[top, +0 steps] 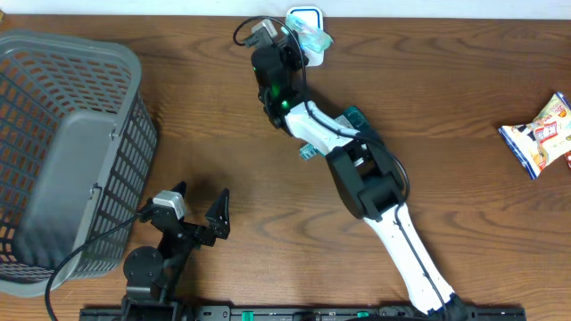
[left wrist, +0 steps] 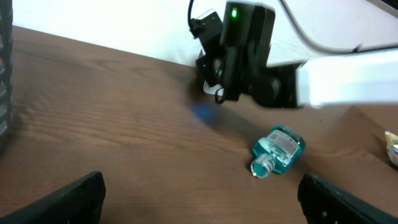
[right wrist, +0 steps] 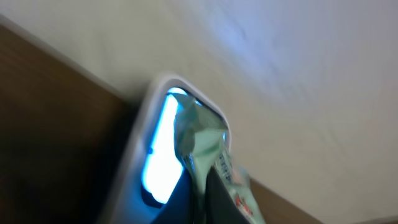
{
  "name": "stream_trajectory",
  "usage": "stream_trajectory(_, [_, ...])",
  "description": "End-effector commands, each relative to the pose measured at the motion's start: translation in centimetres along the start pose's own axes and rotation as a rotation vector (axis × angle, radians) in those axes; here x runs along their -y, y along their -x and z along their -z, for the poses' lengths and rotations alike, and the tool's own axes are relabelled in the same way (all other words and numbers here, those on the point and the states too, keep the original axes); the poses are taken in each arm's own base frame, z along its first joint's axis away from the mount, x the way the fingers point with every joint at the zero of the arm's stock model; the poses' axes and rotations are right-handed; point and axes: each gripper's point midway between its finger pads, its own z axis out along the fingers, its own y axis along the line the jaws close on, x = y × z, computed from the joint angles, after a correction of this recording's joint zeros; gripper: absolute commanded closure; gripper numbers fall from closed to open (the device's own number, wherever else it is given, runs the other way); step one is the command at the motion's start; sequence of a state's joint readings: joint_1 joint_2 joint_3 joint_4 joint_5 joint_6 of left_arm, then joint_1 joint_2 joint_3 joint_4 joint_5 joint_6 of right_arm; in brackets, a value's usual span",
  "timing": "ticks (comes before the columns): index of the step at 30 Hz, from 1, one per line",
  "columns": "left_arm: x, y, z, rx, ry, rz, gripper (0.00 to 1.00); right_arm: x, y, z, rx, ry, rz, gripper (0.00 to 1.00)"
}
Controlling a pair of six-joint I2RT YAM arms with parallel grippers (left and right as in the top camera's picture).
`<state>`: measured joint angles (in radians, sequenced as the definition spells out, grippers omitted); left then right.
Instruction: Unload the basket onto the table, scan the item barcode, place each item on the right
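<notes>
We see the right gripper [top: 302,43], jaws clamped on the crinkled packet [top: 315,39], holding it just before the glowing scanner [top: 303,15] at the table's [top: 446,134] far edge (the left gripper [top: 201,200] gapes empty, well apart).

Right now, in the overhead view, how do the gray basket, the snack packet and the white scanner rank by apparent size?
1. gray basket
2. snack packet
3. white scanner; the right claw and its pouch cover part of it, so places two and three are unsure.

A dark brown wood-grain table [top: 428,107] runs up to a plain white wall [left wrist: 93,18] behind it.
</notes>
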<state>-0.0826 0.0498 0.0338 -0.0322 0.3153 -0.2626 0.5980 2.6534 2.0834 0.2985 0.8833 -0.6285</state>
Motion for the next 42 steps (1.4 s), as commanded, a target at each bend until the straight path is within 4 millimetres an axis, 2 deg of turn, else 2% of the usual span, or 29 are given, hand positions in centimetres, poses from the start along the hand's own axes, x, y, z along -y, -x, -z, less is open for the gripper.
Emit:
stream_trajectory(1, [-0.4, -1.5, -0.2, -0.037, 0.003, 0.01, 0.01, 12.3, 3.7, 1.6, -0.076, -0.134, -0.049, 0.99])
stream_trajectory(2, [-0.4, -1.5, -0.2, -0.037, 0.003, 0.01, 0.01, 14.1, 3.2, 1.7, -0.11, -0.133, -0.046, 0.99])
stream_trajectory(3, [-0.4, -1.5, -0.2, -0.037, 0.003, 0.01, 0.01, 17.0, 2.1, 1.6, -0.164, -0.136, -0.062, 0.99])
stream_trajectory(4, [-0.4, -1.5, -0.2, -0.037, 0.003, 0.01, 0.01, 18.4, 1.2, 1.4, -0.198, -0.141, -0.077, 0.99])
stream_trajectory(6, [-0.4, -1.5, -0.2, -0.037, 0.003, 0.01, 0.01, 21.4, -1.5, 1.0, -0.281, -0.15, -0.112, 0.99])
stream_trajectory(7, [-0.4, -1.5, -0.2, -0.037, 0.003, 0.01, 0.01, 23.1, -3.9, 0.5, -0.348, -0.148, -0.122, 0.99])
stream_trajectory(9, [-0.4, -1.5, -0.2, -0.037, 0.003, 0.01, 0.01, 25.2, -7.4, -0.4, -0.435, -0.147, -0.148, 0.99])
stream_trajectory(10, [-0.4, -1.5, -0.2, -0.037, 0.003, 0.01, 0.01, 25.0, -9.6, -0.9, -0.486, -0.077, -0.132, 0.99])
stream_trajectory(11, [-0.4, -1.5, -0.2, -0.037, 0.003, 0.01, 0.01, 24.3, -10.7, -1.1, -0.508, -0.006, -0.117, 0.99])
stream_trajectory(12, [-0.4, -1.5, -0.2, -0.037, 0.003, 0.01, 0.01, 22.5, -11.9, -1.1, -0.531, 0.135, -0.114, 0.99])
stream_trajectory(13, [-0.4, -1.5, -0.2, -0.037, 0.003, 0.01, 0.01, 20.1, -12.6, -0.6, -0.539, 0.309, -0.143, 0.91])
stream_trajectory(14, [-0.4, -1.5, -0.2, -0.037, 0.003, 0.01, 0.01, 18.3, -12.6, 0.0, -0.537, 0.438, -0.184, 0.74])
stream_trajectory(15, [-0.4, -1.5, -0.2, -0.037, 0.003, 0.01, 0.01, 15.8, -12.3, 1.3, -0.527, 0.639, -0.261, 0.52])
stream_trajectory(16, [-0.4, -1.5, -0.2, -0.037, 0.003, 0.01, 0.01, 13.8, -11.7, 2.8, -0.523, 0.807, -0.355, 0.43])
stream_trajectory(17, [-0.4, -1.5, -0.2, -0.037, 0.003, 0.01, 0.02, 12.6, -11.2, 3.9, -0.547, 0.919, -0.479, 0.48])
stream_trajectory(19, [-0.4, -1.5, -0.2, -0.037, 0.003, 0.01, 0.01, 11.5, -10.7, 5.1, -0.565, 1.017, -0.56, 0.53])
stream_trajectory(20, [-0.4, -1.5, -0.2, -0.037, 0.003, 0.01, 0.01, 10.8, -10.4, 5.7, -0.563, 1.058, -0.566, 0.52])
stream_trajectory(21, [-0.4, -1.5, -0.2, -0.037, 0.003, 0.01, 0.01, 9.7, -10.2, 6.4, -0.566, 1.08, -0.538, 0.45])
stream_trajectory(22, [-0.4, -1.5, -0.2, -0.037, 0.003, 0.01, 0.01, 8.9, -10.1, 6.9, -0.562, 1.097, -0.512, 0.37])
stream_trajectory(23, [-0.4, -1.5, -0.2, -0.037, 0.003, 0.01, 0.01, 7.8, -10.1, 7.4, -0.564, 1.11, -0.484, 0.21])
stream_trajectory(24, [-0.4, -1.5, -0.2, -0.037, 0.003, 0.01, 0.01, 6.6, -10.3, 7.7, -0.582, 1.11, -0.47, 0.16])
stream_trajectory(26, [-0.4, -1.5, -0.2, -0.037, 0.003, 0.01, 0.01, 4.7, -11.3, 7.5, -0.636, 1.088, -0.49, 0.14])
stream_trajectory(28, [-0.4, -1.5, -0.2, -0.037, 0.003, 0.01, 0.01, 2.7, -13.7, 6.4, -0.756, 0.994, -0.574, 0.15])
stream_trajectory(32, [-0.4, -1.5, -0.2, -0.037, 0.003, 0.01, 0.01, 1.1, -16.3, 5.2, -0.942, 0.821, -0.788, 0.22])
stream_trajectory(33, [-0.4, -1.5, -0.2, -0.037, 0.003, 0.01, 0.01, 0.4, -16.9, 5.2, -1.019, 0.756, -0.904, 0.22])
stream_trajectory(37, [-0.4, -1.5, -0.2, -0.037, 0.003, 0.01, 0.01, -0.5, -15.6, 4.0, -1.051, 0.645, -1.135, 0.15])
stream_trajectory(42, [-0.4, -1.5, -0.2, -0.037, 0.003, 0.01, 0.01, -0.2, -15.6, 3.1, -0.999, 0.523, -1.133, 0.09])
